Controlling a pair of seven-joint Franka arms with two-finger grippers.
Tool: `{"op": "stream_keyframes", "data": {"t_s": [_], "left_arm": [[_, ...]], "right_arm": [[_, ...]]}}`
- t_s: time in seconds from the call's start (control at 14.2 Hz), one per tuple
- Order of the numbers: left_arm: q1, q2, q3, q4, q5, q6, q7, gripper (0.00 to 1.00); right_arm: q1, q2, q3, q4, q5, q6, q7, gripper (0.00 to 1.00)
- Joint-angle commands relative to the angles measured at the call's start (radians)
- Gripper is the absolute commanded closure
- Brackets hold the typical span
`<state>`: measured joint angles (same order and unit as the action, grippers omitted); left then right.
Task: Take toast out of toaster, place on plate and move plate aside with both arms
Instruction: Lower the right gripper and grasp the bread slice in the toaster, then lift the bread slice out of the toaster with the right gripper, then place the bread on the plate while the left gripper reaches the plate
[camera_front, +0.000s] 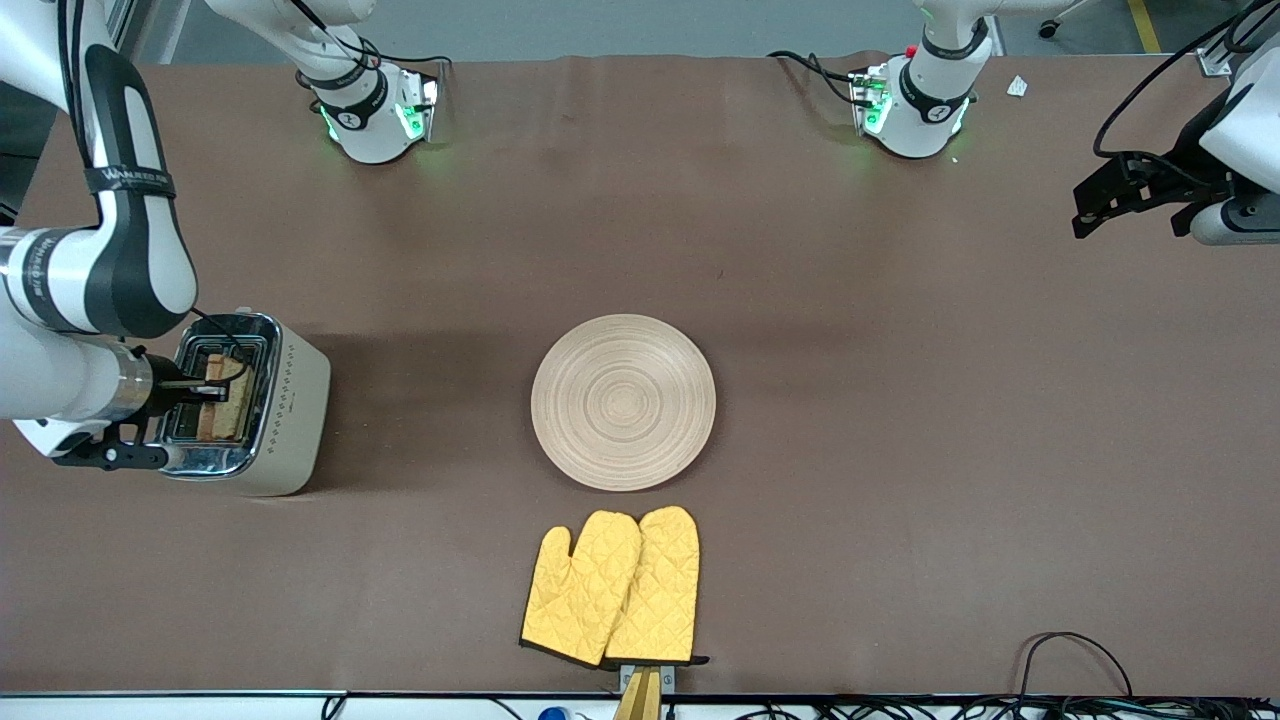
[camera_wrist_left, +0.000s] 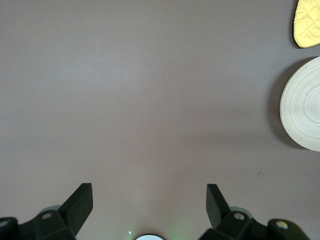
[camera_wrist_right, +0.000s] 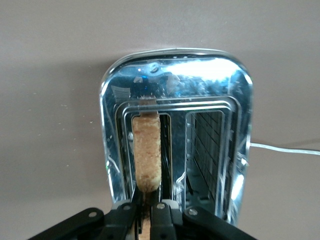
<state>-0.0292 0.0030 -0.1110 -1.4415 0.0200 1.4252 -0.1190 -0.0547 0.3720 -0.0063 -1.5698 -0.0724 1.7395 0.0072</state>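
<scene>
The toast (camera_front: 228, 400) stands on edge in a slot of the toaster (camera_front: 262, 405) at the right arm's end of the table. My right gripper (camera_front: 205, 385) is over the toaster and shut on the toast's upper edge; the right wrist view shows the slice (camera_wrist_right: 148, 150) pinched between the two black fingers (camera_wrist_right: 161, 220). The pale wooden plate (camera_front: 623, 401) lies bare at the table's middle and shows at the edge of the left wrist view (camera_wrist_left: 304, 110). My left gripper (camera_front: 1100, 205) waits open and empty above the bare table at the left arm's end, its fingers (camera_wrist_left: 80, 202) wide apart.
A pair of yellow oven mitts (camera_front: 615, 585) lies nearer to the front camera than the plate, one also in the left wrist view (camera_wrist_left: 307, 22). The toaster's second slot (camera_wrist_right: 207, 150) is empty. Its white cord (camera_wrist_right: 285, 148) trails off. Cables (camera_front: 1070, 650) lie at the table's near edge.
</scene>
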Motion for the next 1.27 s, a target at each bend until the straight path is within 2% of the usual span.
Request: {"op": "stream_keyframes", "data": {"t_s": [0.0, 0.14, 0.35, 0.56, 0.71, 0.78, 0.99, 1.2], "left_arm": [[0.002, -0.001, 0.001, 0.010, -0.002, -0.014, 0.009, 0.00], [0.002, -0.001, -0.001, 0.010, -0.009, -0.011, 0.002, 0.00], [0.005, 0.017, -0.004, 0.009, -0.053, -0.006, 0.002, 0.00], [0.006, 0.066, -0.003, 0.007, -0.113, 0.009, 0.002, 0.00], [0.027, 0.112, 0.011, 0.007, -0.249, 0.033, 0.013, 0.00], [0.049, 0.135, 0.011, 0.007, -0.299, 0.049, 0.015, 0.00], [0.049, 0.204, 0.010, 0.007, -0.337, 0.098, 0.018, 0.00], [0.040, 0.308, 0.007, 0.007, -0.475, 0.158, 0.018, 0.00]], "right_arm": [[0.002, -0.114, 0.011, 0.022, 0.002, -0.083, -0.013, 0.97], [0.041, -0.171, 0.028, 0.024, 0.003, -0.118, -0.013, 0.97], [0.145, -0.186, 0.037, 0.030, 0.016, -0.124, -0.001, 0.97], [0.231, -0.173, 0.035, 0.036, 0.141, -0.101, 0.005, 0.97], [0.291, -0.130, 0.034, 0.036, 0.236, -0.020, 0.016, 0.97], [0.327, -0.099, 0.034, 0.036, 0.258, 0.010, 0.070, 0.97], [0.446, -0.003, 0.035, 0.036, 0.334, 0.148, 0.264, 0.97], [0.507, 0.097, 0.035, 0.036, 0.553, 0.309, 0.306, 0.97]]}}
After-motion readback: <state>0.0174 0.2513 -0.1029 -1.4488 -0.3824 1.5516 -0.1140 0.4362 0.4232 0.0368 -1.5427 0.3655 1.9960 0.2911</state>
